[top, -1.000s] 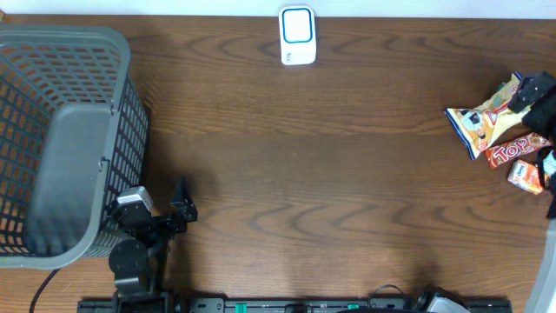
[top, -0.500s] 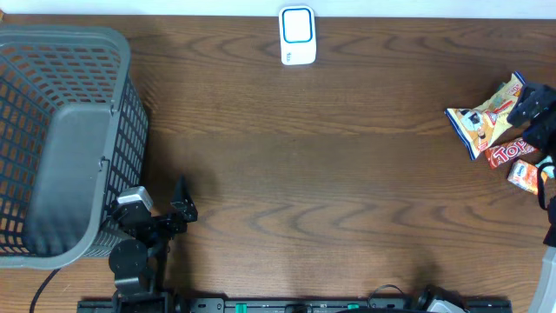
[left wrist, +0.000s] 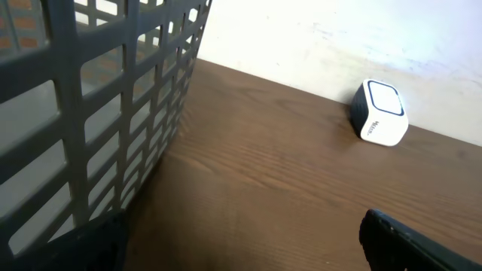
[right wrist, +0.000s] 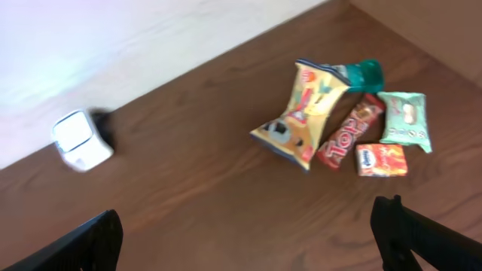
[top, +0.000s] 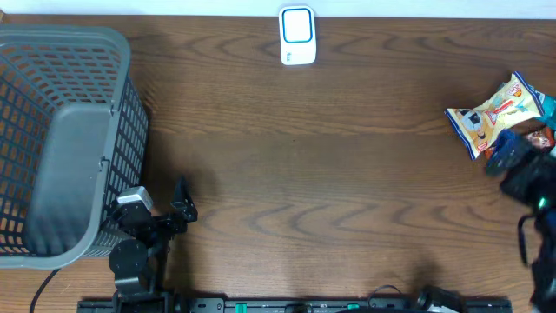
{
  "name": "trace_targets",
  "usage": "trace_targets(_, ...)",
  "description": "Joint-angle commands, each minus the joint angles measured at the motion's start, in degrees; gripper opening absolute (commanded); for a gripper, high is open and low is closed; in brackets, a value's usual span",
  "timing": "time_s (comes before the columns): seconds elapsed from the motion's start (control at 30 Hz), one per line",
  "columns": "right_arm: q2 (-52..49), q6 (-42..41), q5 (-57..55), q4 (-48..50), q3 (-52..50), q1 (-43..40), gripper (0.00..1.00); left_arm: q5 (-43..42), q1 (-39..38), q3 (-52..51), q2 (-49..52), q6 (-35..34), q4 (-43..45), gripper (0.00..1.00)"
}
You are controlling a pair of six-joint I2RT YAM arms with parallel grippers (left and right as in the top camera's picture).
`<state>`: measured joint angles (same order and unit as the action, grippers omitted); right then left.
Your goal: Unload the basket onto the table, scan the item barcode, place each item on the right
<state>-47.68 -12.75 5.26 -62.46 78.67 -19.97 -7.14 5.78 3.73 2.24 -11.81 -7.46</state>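
Snacks (right wrist: 301, 113): we log them heaped on the worktop, well apart from the scanner (top: 296, 35), none lifted. Right tool (right wrist: 248, 237): wide open, empty, over them, likely to pick one. Left tool (left wrist: 248, 248): wide open, empty, idle.

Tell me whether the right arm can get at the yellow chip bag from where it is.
Probably yes: the right arm is moving high above the table, some way from the yellow chip bag, jaws open, nothing between them.
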Motion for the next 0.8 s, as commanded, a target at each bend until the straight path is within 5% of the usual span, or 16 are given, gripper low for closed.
trace_targets(0.0,3.56,0.85,-2.56,-1.55,0.28,4.37,0.99,0.33,-0.11,-1.36,-0.13,0.11,-0.61,0.98)
trace_targets(0.4,19.56,2.14,-6.43,8.46,-7.41,15.39,0.99,0.33,-0.11,-1.36,-0.13,0.11,-0.61,0.98)
trace_targets(0.77,35.08,2.1,2.14,46.45,-44.13,16.65,0.99,0.33,-0.11,-1.36,-0.13,0.11,-0.61,0.98)
